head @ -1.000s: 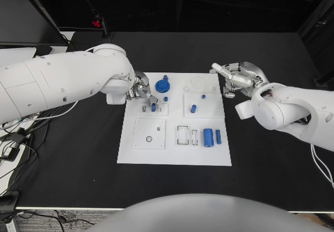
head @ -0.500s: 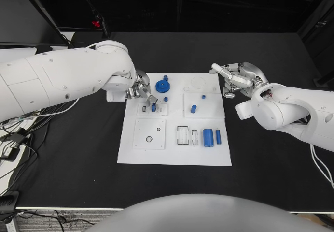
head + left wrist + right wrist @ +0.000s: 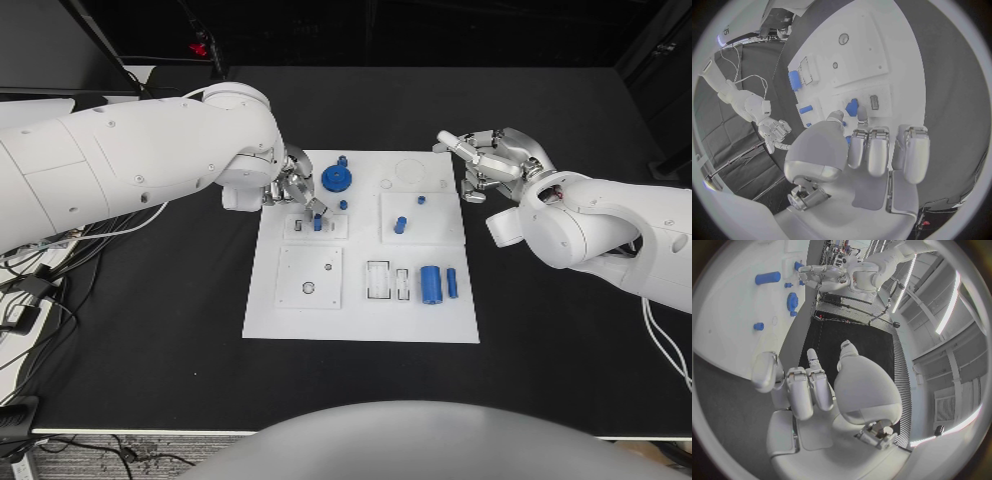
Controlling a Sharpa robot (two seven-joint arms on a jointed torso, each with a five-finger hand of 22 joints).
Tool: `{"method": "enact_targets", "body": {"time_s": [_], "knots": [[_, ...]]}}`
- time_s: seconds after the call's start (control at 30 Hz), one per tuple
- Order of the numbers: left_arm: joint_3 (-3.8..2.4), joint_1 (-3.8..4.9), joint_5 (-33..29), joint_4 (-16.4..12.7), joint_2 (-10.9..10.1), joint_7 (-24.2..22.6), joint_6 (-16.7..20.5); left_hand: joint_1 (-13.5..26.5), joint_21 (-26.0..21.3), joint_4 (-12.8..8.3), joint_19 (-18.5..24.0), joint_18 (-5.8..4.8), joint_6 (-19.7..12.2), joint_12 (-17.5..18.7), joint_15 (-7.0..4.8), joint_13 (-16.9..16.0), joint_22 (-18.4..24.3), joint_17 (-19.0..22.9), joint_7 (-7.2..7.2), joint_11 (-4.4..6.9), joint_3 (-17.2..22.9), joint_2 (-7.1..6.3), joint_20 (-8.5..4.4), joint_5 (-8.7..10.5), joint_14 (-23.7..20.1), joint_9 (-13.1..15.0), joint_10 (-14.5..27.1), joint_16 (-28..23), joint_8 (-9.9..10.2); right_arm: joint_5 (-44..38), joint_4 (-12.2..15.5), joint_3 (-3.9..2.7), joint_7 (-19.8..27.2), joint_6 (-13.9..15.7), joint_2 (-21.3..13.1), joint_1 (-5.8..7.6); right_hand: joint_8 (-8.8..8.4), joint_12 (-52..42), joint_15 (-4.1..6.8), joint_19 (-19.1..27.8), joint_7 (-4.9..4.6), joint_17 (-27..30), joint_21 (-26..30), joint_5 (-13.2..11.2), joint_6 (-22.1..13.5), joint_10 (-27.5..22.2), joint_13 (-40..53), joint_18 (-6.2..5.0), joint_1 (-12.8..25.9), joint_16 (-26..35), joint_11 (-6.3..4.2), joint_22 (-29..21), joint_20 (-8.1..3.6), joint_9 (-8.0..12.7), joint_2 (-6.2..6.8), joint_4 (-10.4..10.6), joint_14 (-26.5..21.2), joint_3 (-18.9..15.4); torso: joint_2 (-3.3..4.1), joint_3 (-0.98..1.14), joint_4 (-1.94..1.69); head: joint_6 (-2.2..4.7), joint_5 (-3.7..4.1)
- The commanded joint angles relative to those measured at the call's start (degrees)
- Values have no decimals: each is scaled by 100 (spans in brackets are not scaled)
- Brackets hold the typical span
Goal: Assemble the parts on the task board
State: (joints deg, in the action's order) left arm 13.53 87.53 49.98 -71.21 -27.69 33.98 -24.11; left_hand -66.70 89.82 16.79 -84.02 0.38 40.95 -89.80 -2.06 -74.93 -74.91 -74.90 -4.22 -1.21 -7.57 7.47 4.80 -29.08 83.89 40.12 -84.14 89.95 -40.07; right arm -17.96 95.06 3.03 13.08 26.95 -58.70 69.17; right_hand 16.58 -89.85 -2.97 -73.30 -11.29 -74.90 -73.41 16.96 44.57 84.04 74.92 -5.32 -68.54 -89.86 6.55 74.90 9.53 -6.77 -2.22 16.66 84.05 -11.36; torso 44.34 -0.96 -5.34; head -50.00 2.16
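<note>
Fingers [image 3: 306, 200] of the left hand [image 3: 293, 188] reach down, in the head view, onto a small blue peg [image 3: 317, 222] standing in a white block near the far left corner of the task board [image 3: 361, 325]; they look closed round its top, though the pinch itself is partly hidden, so I take it as held rather than certain. Just beyond it sits a blue gear [image 3: 338, 180] by the board's far edge, 2 other short blue pegs are on the far right block, and 2 blue cylinders [image 3: 431, 284] lie toward the near right corner. By the far right edge the right hand [image 3: 488, 165] hovers off the board, fingers loosely curled and gripping nothing. From the left wrist view, the thumb and a finger meet at the peg [image 3: 852, 106], with the other fingers bunched alongside, right over the block. The right wrist view shows that hand [image 3: 811, 385] empty, apart from the board [image 3: 729, 315], with the gear [image 3: 792, 301] well beyond it. To seat the peg well, keep it upright over its hole, press straight down without twisting the wrist, and let go only once it sits flush; a tilted push could jam it or shift the block.
</note>
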Motion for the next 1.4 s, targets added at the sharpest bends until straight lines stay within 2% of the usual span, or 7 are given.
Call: {"method": "enact_targets", "body": {"time_s": [0.03, 0.47, 0.73, 1.03, 1.23, 1.3, 1.4], "knots": [[-3, 10, 19, 30, 27, -6, -127, -128, 18, -8, -598, -38, 51, -20, -19, -1507, -1509, -1510, 11, 44, 64, -9, -16, -55, 611, -20, -586, 5, 51, 9, 11, -3, 28, 7, -1, 6, 38, -15, -39, 27, 15, -1510, 29, 32, -37, 596, 1508, -22, 7, -14, 33, 333, 9, -7, -36, -3, 595, -26, 2, 2, -1, 0, 1], [-3, 9, 19, 109, 80, 56, -199, -351, 18, -5, -598, -38, 79, -20, -32, -1507, -1509, -1510, 22, 57, 198, 40, -30, -117, 611, -57, -586, 5, 99, 9, 18, -3, 25, 15, -6, 5, 38, -15, -39, 27, 15, -1510, 29, 32, -37, 596, 1508, -22, 7, -14, 33, 333, 9, -7, -36, -3, 595, -26, 1, 1, 0, 0, 14], [-3, 8, 19, 168, 114, 87, -299, -171, 18, 12, -598, -38, 127, -20, -23, -1507, -1509, -1510, -7, 33, 109, 8, -31, 17, 611, -85, -586, 5, 133, 9, 21, -2, 12, 26, -10, 5, 62, -15, -39, 24, 15, -1510, 31, 45, -52, 596, 1508, -22, 2, -14, 34, 335, 10, -10, -49, -6, 595, -34, 0, 1, -1, 0, 22], [-3, 6, 19, 204, 159, 70, -383, 74, 18, 1, -598, -38, 179, -20, -10, -1507, -1509, -1510, -16, 20, -57, 8, -20, 526, 611, -98, -586, 5, 155, 9, 18, -2, 8, 32, -5, 5, 62, -15, -39, 24, 15, -1510, 31, 45, -52, 596, 1508, -22, 2, -14, 34, 335, 10, -10, -49, -6, 595, -34, -2, 1, -3, 0, 33], [-3, 4, 19, 209, 171, 59, -409, -55, 18, -12, -598, -38, 189, -20, -15, -1507, -1509, -1510, -5, 31, -55, 8, -20, 704, 611, -91, -586, 5, 152, 9, 20, -2, 8, 36, -6, 4, 62, -15, -39, 24, 15, -1510, 31, 45, -52, 596, 1508, -22, 2, -14, 34, 335, 10, -10, -49, -6, 595, -34, 0, 2, -6, 0, 37], [-3, 3, 19, 209, 176, 56, -416, -145, 18, -8, -598, -38, 197, -20, -20, -1507, -1509, -1510, -2, 32, -58, 17, -23, 908, 611, -86, -586, 5, 151, 9, 19, -2, 8, 35, -3, 4, 62, -15, -39, 24, 15, -1510, 31, 45, -52, 596, 1508, -22, 2, -14, 34, 335, 10, -10, -49, -6, 595, -34, -1, 2, -4, 0, 38], [-3, 2, 19, 210, 182, 60, -426, -291, 18, -18, -598, -38, 198, -20, -25, -1507, -1509, -1510, 8, 42, -26, 51, -26, 1015, 611, -82, -586, 5, 151, 9, 19, -2, 8, 35, -3, 4, 62, -15, -39, 24, 15, -1510, 31, 45, -52, 596, 1508, -22, 2, -14, 34, 335, 10, -10, -49, -6, 595, -34, 1, 1, -3, 0, 42]]}}
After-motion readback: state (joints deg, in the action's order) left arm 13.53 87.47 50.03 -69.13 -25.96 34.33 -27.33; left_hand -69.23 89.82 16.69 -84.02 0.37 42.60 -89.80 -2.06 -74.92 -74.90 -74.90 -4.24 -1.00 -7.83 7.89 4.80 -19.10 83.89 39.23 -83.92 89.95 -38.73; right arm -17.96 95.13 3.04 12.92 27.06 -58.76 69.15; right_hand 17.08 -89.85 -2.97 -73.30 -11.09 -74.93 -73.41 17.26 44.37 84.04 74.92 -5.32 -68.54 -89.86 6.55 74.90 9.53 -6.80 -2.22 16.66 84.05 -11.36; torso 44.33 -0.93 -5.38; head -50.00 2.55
